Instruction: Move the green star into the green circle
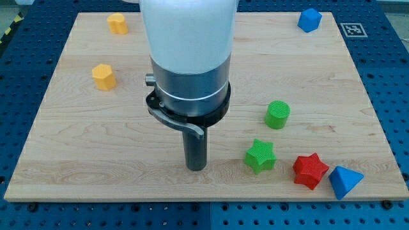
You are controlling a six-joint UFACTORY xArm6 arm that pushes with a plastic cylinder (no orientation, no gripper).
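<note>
The green star (260, 156) lies on the wooden board near the view's bottom, right of centre. The green circle (277, 114), a round green block, stands a short way up and to the right of it, apart from it. My tip (196, 167) rests on the board to the left of the green star, with a clear gap between them. The arm's white and grey body rises above the tip and hides the board's middle top.
A red star (310, 170) and a blue triangular block (345, 181) lie right of the green star near the bottom right corner. A blue block (309, 19) sits top right. Two yellow blocks (117, 23) (103, 76) sit at the top left.
</note>
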